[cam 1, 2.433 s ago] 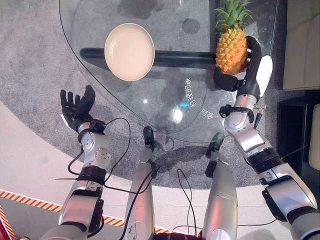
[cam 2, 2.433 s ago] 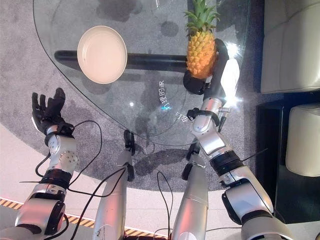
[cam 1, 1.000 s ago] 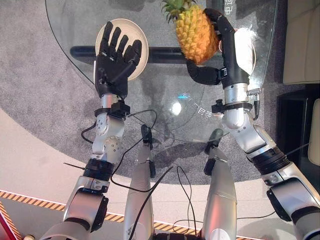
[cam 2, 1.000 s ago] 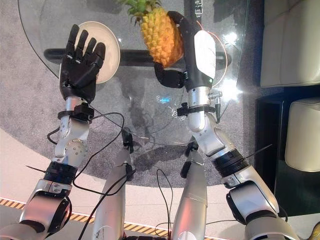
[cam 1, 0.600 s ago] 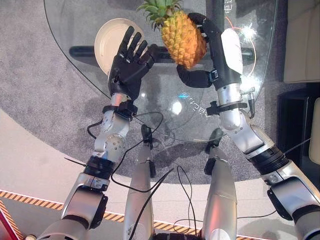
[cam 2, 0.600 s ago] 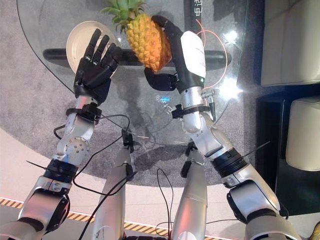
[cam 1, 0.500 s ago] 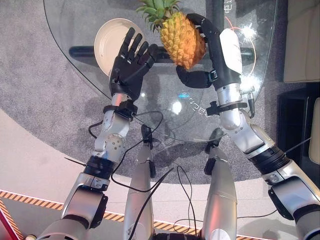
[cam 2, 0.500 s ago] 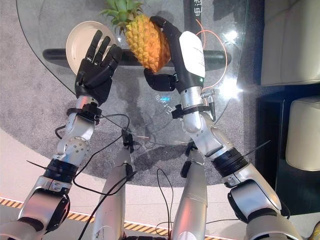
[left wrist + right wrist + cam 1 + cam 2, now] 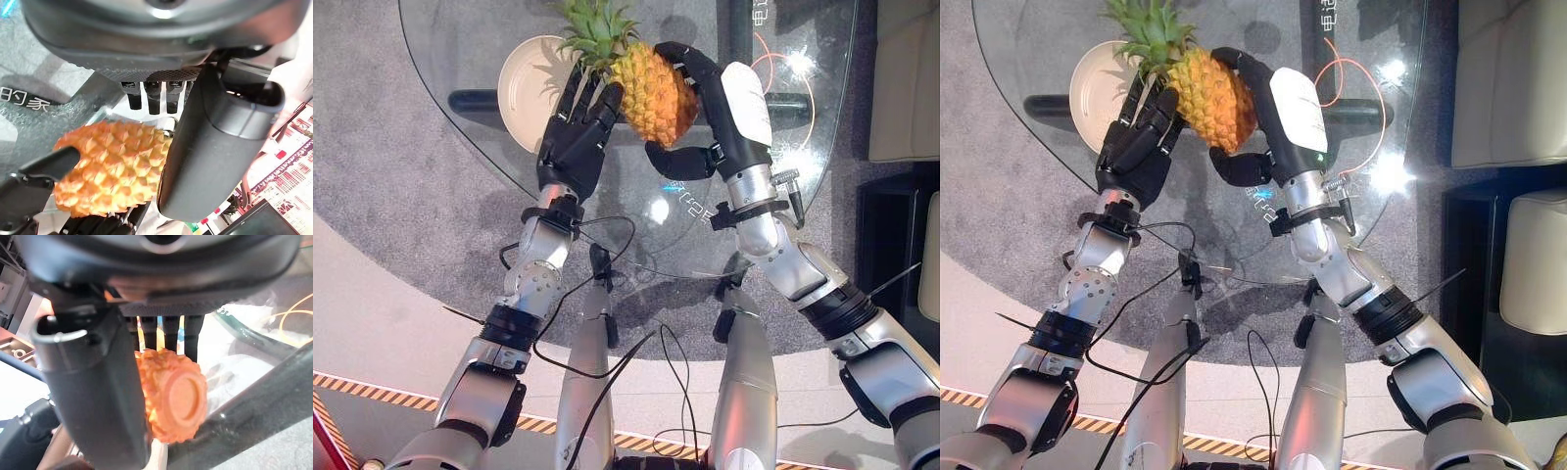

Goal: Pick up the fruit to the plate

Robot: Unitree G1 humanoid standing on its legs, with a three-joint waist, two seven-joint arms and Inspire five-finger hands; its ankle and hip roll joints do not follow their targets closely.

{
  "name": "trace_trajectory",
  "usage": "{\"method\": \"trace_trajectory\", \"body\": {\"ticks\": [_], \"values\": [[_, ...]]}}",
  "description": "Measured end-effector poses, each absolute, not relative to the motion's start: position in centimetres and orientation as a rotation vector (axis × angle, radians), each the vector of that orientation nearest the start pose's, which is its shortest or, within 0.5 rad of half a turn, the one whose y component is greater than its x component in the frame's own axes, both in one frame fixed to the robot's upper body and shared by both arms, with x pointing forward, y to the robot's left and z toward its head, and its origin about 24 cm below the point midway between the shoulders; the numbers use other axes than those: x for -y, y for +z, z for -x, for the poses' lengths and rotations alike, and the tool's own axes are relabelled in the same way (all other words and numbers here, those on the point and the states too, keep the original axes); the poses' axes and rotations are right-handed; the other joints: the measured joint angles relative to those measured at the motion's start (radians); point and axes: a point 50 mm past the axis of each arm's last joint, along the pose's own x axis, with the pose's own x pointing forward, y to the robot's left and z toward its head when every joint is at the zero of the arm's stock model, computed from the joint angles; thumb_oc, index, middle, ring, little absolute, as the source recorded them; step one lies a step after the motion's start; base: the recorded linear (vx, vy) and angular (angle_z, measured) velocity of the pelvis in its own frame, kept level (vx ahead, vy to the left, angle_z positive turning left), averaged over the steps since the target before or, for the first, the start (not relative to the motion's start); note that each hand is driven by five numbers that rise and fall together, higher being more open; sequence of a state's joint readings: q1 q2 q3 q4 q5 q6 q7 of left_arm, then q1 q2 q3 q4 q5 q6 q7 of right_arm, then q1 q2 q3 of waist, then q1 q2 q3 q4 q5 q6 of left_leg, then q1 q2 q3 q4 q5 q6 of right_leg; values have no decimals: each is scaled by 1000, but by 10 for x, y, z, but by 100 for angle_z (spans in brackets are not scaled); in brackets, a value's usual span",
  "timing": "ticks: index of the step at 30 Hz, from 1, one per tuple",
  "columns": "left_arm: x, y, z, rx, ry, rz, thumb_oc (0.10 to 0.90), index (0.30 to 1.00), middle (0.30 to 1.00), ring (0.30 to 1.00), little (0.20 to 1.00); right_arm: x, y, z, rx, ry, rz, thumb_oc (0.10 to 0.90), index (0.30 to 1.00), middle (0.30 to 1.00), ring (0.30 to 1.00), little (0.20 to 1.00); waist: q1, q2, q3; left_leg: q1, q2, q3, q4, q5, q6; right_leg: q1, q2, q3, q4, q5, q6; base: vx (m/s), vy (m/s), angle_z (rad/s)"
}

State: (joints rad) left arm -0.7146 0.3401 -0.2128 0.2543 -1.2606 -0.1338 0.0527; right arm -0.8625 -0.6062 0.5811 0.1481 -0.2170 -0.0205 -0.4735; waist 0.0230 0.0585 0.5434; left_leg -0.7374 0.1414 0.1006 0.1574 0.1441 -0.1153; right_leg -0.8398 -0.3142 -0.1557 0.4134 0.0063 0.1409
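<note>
- Done: pineapple (image 9: 651,93) lifted off the table (image 9: 803,196), clamped in the right robot hand (image 9: 710,117); left robot hand (image 9: 573,137) fingers straight against it.
- Left: set it on the plate (image 9: 521,83), at 9 o'clock.

Plate (image 9: 524,83): lying bare on the glass table (image 9: 460,59), nothing sitting in it.
Way to plate: left hand (image 9: 573,147) and pineapple (image 9: 651,93) crown overhanging its right rim.
</note>
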Motion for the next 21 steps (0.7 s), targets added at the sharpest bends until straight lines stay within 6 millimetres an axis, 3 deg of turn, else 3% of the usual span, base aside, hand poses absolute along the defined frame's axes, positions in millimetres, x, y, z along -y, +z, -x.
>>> {"method": "trace_trajectory", "body": {"ticks": [21], "values": [[-136,204,-355,379,-368,902,800,900,900,900,900,107,240,-336,854,33,897,100,300,300,300,200,-1,-2,1,-4,0,-1,-1,0,0,-2,0,-3,-1,0,0,0,0,0]]}}
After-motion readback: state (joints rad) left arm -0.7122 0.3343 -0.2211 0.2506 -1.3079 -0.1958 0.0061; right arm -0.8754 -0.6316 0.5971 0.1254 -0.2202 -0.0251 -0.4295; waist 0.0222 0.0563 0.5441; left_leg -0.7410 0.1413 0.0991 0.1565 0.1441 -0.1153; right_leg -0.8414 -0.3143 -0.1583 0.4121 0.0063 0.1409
